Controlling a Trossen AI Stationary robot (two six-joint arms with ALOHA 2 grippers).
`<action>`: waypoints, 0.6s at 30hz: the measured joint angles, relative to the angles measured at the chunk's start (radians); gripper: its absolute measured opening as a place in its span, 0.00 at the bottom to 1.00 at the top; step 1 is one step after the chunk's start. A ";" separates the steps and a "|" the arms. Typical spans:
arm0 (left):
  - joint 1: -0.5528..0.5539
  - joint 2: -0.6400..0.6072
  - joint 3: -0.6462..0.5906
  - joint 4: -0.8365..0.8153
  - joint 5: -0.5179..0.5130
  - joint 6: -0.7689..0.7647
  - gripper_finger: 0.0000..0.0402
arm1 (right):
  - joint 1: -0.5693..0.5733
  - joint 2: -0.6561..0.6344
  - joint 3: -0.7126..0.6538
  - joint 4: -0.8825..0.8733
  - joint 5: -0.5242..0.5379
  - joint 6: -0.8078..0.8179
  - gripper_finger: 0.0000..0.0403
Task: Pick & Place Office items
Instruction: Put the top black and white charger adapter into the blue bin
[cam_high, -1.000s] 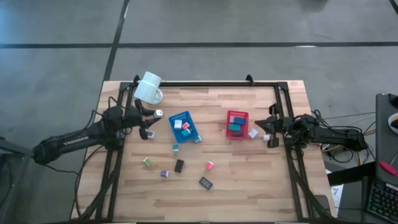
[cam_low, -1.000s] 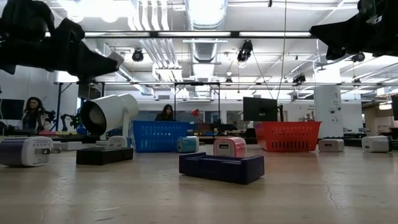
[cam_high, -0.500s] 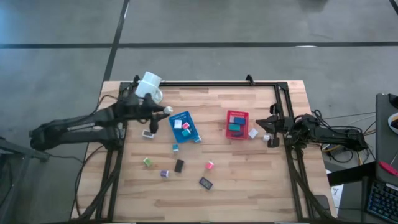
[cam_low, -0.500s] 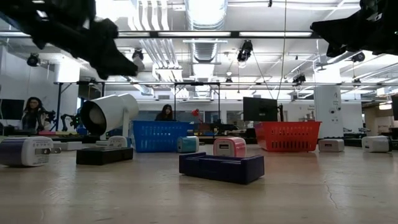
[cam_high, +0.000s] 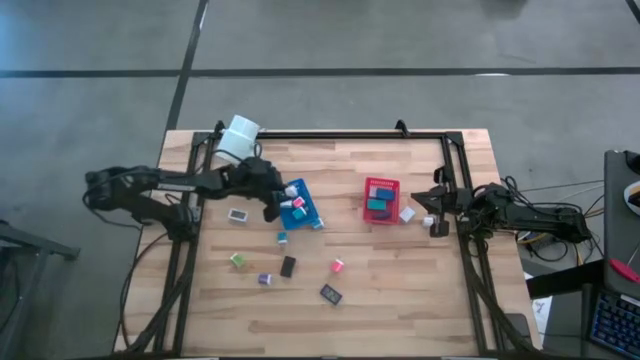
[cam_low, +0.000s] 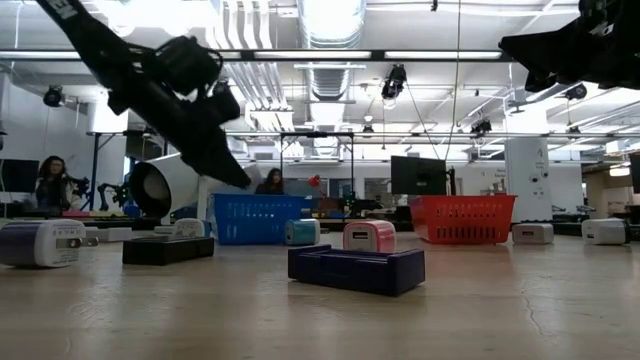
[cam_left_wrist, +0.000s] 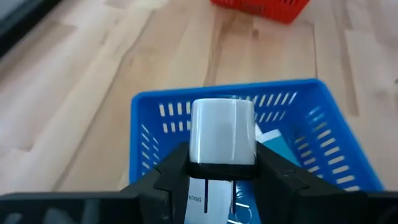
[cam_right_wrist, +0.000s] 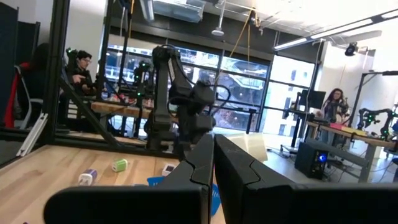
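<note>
Left gripper at near-left edge of blue tray, fingers clamped on white charger block. High view shows block at gripper's fingertips; left wrist view shows it plainly, poised over tray's mesh wall. Low view shows gripper raised above table. Right gripper waits at right table edge beside red tray; right wrist view shows its fingers pressed together, empty. Other small blocks scattered on wood, e.g. pink cube, green cube.

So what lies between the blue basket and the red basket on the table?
In the high view, only bare wood separates the blue basket from the red basket.
</note>
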 joint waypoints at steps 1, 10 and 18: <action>-0.001 0.020 0.006 0.000 0.000 0.000 0.34 | 0.000 0.000 0.000 0.000 0.000 0.000 0.02; -0.012 0.163 0.024 0.034 -0.001 0.023 0.34 | 0.000 0.000 0.000 0.008 0.001 -0.008 0.02; -0.012 0.194 0.029 0.057 0.000 0.040 0.34 | 0.000 0.000 0.000 0.008 0.005 -0.013 0.02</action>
